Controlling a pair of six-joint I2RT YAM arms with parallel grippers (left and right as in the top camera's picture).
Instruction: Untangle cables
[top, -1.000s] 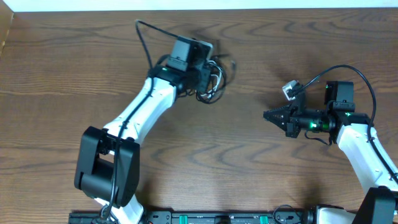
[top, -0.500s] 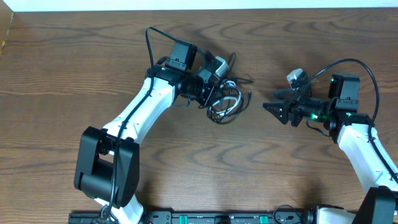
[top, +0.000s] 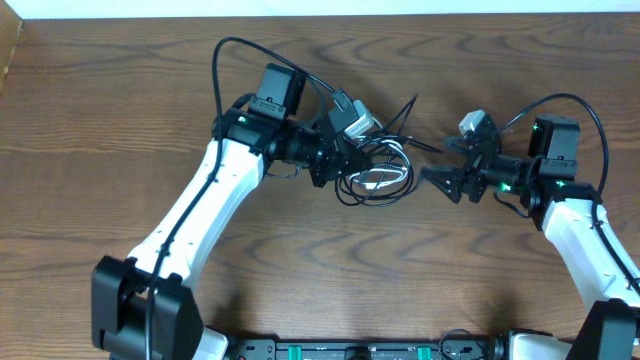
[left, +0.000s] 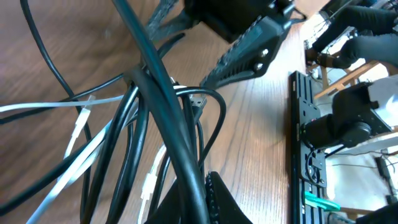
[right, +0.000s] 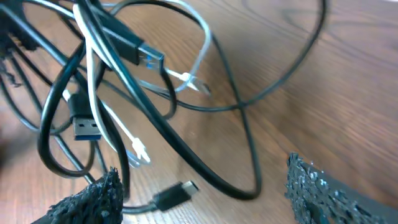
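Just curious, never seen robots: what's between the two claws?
The tangled cables, black and white loops, hang in the air between the left gripper and the right gripper; the overhead view shows it.

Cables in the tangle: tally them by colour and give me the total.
black cables: 2
white cable: 1
Total: 3
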